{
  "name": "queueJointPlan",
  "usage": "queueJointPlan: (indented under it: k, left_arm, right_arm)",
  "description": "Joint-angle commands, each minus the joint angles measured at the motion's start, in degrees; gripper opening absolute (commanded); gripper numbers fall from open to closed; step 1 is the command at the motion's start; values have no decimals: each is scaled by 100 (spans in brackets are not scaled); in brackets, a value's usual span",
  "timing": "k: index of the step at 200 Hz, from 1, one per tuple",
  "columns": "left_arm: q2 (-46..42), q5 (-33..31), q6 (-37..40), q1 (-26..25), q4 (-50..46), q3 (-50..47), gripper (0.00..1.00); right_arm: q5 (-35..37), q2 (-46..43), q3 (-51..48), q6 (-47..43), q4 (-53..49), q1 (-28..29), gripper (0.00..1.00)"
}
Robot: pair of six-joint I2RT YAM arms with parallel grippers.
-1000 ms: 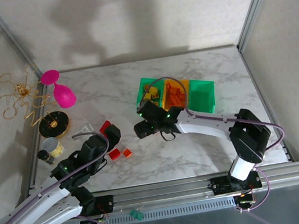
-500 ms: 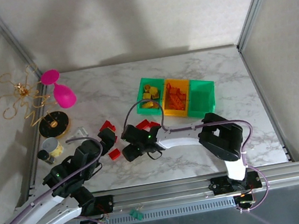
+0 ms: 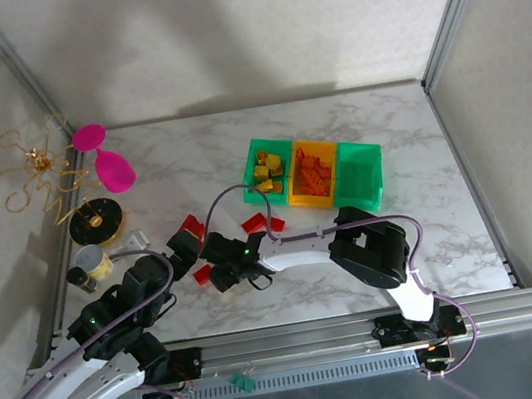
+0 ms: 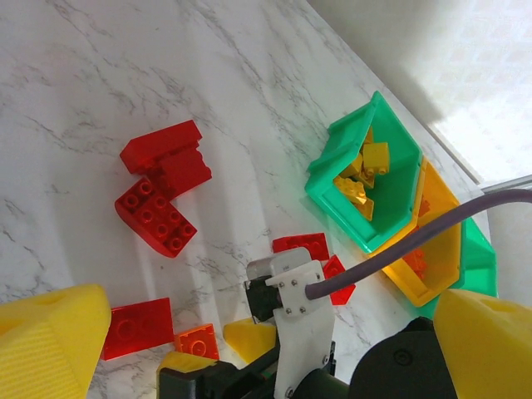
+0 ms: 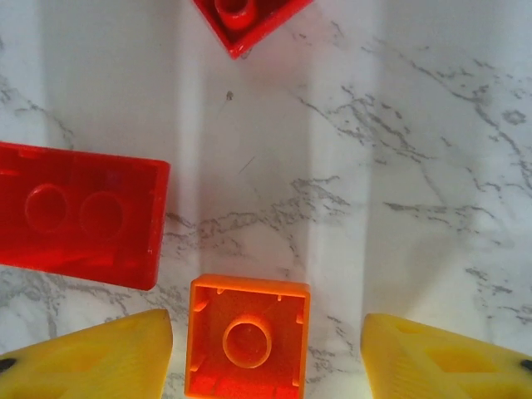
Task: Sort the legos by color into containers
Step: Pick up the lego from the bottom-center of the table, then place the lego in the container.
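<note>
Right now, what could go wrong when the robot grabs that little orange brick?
1. The orange brick sits off-centre in the right gripper, close against one finger, so it might get shoved or twist when the jaws shut.
2. A red brick lies right beside that finger and could be knocked.
3. The left gripper hovers very near, so the arms might bump.

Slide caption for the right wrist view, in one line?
Right gripper open around an orange brick on the table, red brick alongside.
</note>
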Motion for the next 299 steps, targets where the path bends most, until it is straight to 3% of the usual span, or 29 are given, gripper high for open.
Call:
queueJointPlan:
  k: [1, 64, 111, 166, 237, 299]
  left_arm:
    - [-56, -423, -724, 50, -863, 96, 100]
    - [-14, -394, -697, 49, -755, 79, 100]
    - [22, -281, -624, 50, -657, 196, 100]
    - [366, 9, -255, 50, -235, 392, 100]
    - [1398, 768, 606, 49, 804, 521, 100]
    - [2494, 1450, 1299, 49, 1705, 633, 100]
  right_arm:
    - [234, 312, 195, -15, -232, 123, 57]
    - [550, 299, 125, 64, -365, 121, 39]
    - [93, -334, -361, 251, 145, -86, 32]
    - [189, -1404, -969, 302, 95, -522, 31]
    - [338, -2624, -1405, -207, -274, -2156, 33]
    - [348, -2002, -787, -515, -289, -3752, 34]
